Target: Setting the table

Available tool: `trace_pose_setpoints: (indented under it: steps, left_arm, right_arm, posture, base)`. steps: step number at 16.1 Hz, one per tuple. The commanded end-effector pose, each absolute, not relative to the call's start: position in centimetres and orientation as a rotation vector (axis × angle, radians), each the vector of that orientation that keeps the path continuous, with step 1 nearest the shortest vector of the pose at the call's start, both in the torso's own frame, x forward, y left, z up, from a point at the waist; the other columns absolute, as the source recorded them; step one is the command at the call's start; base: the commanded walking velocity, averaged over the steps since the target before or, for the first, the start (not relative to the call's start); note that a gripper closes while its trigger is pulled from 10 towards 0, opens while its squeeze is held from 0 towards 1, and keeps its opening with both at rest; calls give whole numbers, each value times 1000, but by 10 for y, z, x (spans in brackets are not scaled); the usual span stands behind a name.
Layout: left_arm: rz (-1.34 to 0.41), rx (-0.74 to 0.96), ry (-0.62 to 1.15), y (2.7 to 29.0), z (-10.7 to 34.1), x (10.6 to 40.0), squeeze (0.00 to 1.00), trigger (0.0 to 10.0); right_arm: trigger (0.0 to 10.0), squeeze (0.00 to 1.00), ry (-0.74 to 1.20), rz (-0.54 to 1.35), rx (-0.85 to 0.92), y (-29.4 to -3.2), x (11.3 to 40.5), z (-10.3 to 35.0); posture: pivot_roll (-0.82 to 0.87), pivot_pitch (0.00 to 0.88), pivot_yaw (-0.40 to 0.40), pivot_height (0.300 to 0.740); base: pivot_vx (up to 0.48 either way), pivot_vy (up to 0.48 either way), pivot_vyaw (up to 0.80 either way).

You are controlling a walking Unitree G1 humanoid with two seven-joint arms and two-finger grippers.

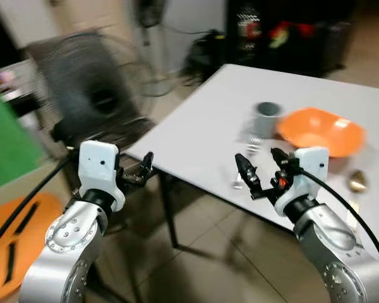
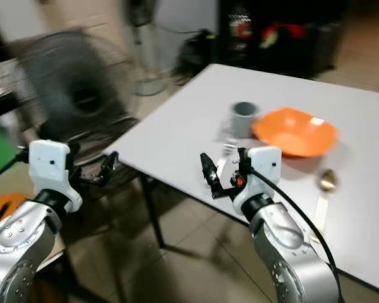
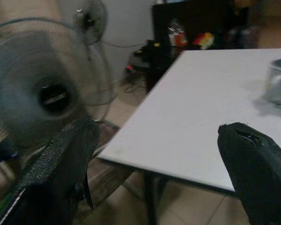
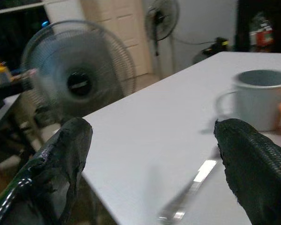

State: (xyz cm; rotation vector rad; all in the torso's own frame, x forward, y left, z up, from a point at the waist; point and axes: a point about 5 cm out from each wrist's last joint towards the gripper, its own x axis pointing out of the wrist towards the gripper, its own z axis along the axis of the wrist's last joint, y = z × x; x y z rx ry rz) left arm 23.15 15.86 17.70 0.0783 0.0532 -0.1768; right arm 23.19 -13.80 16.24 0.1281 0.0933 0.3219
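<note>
A white table (image 1: 196, 132) stands ahead to my right. On it are a grey mug (image 1: 267, 118), an orange bowl (image 1: 320, 130), a fork (image 1: 251, 148) lying in front of the mug, and a spoon (image 1: 357, 182) near the front edge. My right gripper (image 1: 259, 165) hovers open and empty over the table's near edge, close to the fork (image 4: 192, 187) and short of the mug (image 4: 260, 98). My left gripper (image 1: 142, 170) is open and empty too, held off the table's left corner above the floor. The views are blurred.
A large floor fan (image 1: 88, 88) stands close on the left, with a second fan (image 1: 148, 12) behind it by the wall. A dark cabinet (image 1: 284, 31) stands beyond the table. An orange round thing (image 1: 19, 240) lies on a side table at left. The table leg (image 1: 169, 208) is in front of me.
</note>
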Motion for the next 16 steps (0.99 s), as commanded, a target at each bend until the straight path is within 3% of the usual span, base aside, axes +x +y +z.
trace_pose_setpoints:
  steps: [1,16]
  left_arm:
    - [-131,102,55,169,177,231,0,10000]
    - [-181,82,26,158,181,234,0,10000]
  right_arm:
    - [10000,1000,86,358,141,-132,232,163]
    - [10000,1000,153,359,243,-132,242,151]
  posture:
    - [-52,0,80,740]
    - [-28,0,71,740]
  base:
    - [0,0,800]
    - [0,0,800]
